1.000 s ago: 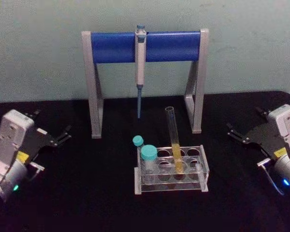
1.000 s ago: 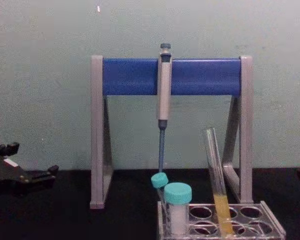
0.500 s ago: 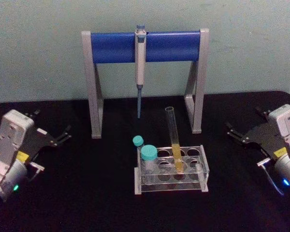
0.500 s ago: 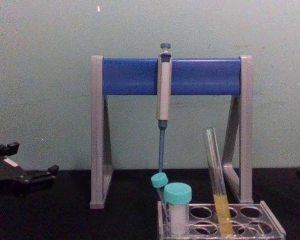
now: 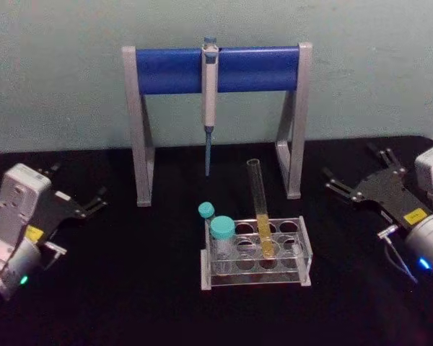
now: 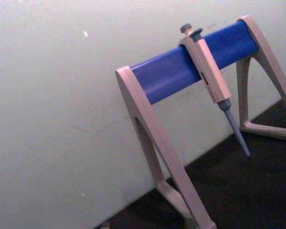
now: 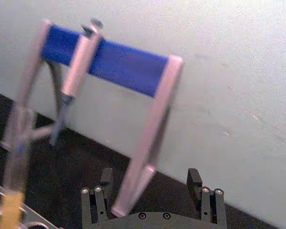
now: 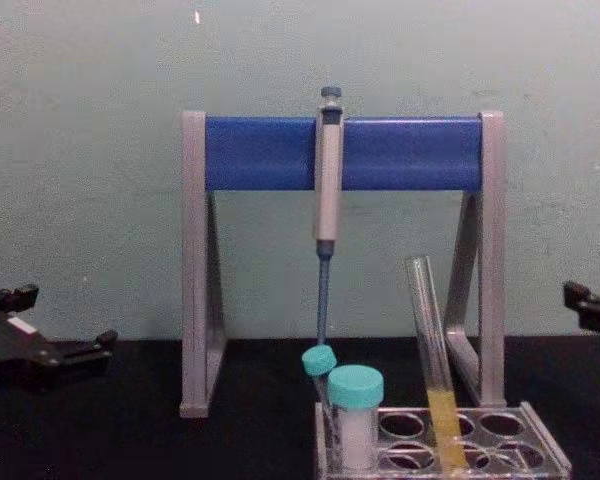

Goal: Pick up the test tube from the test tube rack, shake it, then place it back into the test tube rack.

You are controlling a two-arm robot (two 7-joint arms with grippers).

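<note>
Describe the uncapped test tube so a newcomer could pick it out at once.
In front of the tall grey-and-blue pipette stand sits a low clear plastic rack with round holes. The tall, thin clear glass test tube leans in a hole near its middle. Unlike the short teal-capped white vial and thin teal-capped tube at the rack's left end, it is uncapped and holds yellow-orange liquid.

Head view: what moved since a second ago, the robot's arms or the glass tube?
The right gripper moved inward toward the test tube rack, jaws open, holding nothing. Nothing was grabbed or let go. The left gripper stayed parked at the left, and the test tube stayed leaning in the rack.
</note>
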